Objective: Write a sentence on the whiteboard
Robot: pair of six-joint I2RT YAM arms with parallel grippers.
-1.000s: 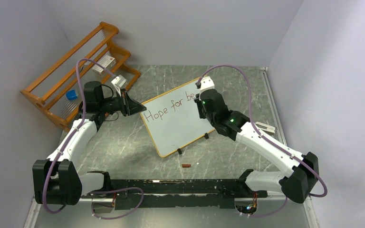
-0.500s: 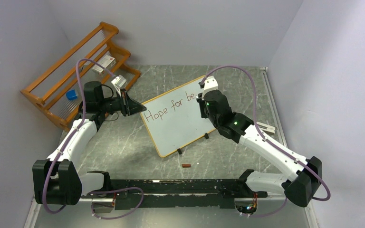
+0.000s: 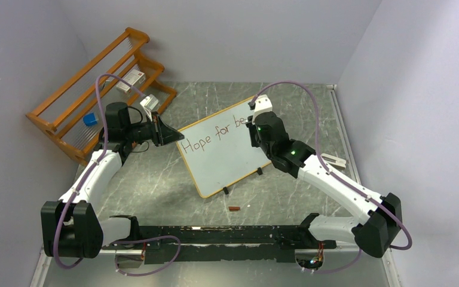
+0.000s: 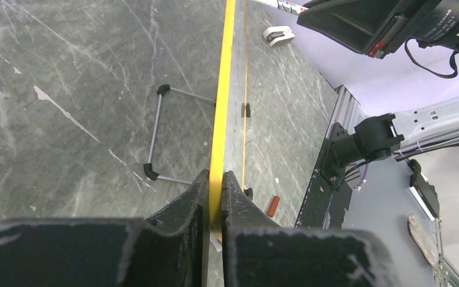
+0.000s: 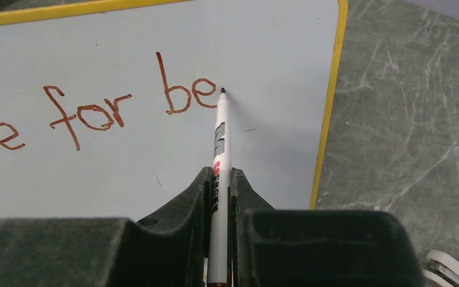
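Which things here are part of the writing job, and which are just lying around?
In use: whiteboard, the sentence so far ("Hope for be"), marker in the right fingers, left fingers clamping the board's edge.
Lying about: wooden rack, blue block in it, small red piece, white object at the right.

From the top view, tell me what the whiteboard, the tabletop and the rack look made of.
Whiteboard: smooth, even white face, likely coated; yellowish rim, wood or paint, unclear. Tabletop: smooth grey with pale veins, stone or a marble-print laminate. Rack: orange-brown varnished wood, probably, from its colour and slats.
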